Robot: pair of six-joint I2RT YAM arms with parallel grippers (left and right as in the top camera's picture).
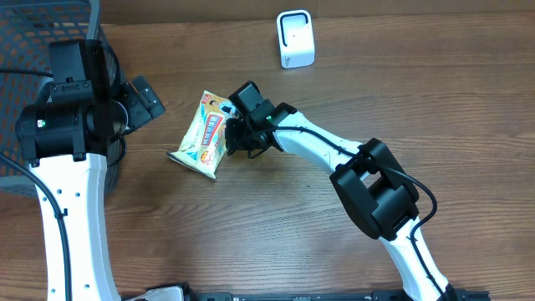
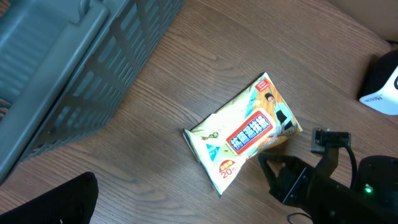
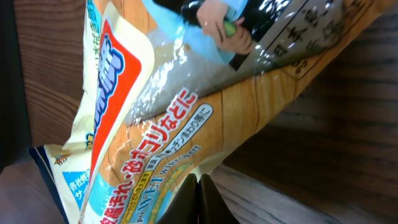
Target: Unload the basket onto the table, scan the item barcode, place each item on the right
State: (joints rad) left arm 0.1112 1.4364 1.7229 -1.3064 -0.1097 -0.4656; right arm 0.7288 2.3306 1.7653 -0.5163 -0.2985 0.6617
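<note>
Wet-wipes pack (image 1: 203,134) on the wooden table (image 1: 376,84), left of centre, slanted, printed face up. Underside hidden in every view. Fine print too small to read from overhead; up close (image 3: 155,106) cropped at top and bottom, with glare over the upper part.

Right gripper (image 1: 236,140) closed tight at the pack's right long edge. In the right wrist view, only the dark fingertips (image 3: 205,200) visible at the bottom border, right against the lower seam. Too close and too cropped to tell whether any film sits nipped between them. From the left wrist view, the same gripper (image 2: 273,167) dark against dark, hard to separate from its arm.

Left gripper (image 1: 144,100) spread wide and empty, well apart from the pack, just beside the dark plastic basket (image 1: 33,50). Of its fingers (image 2: 50,199), only one dark corner in its own view.

White barcode scanner (image 1: 295,39) near the far edge, well apart from the pack; cut off at the right border from the left wrist. Basket cropped by the overhead frame's corner.
</note>
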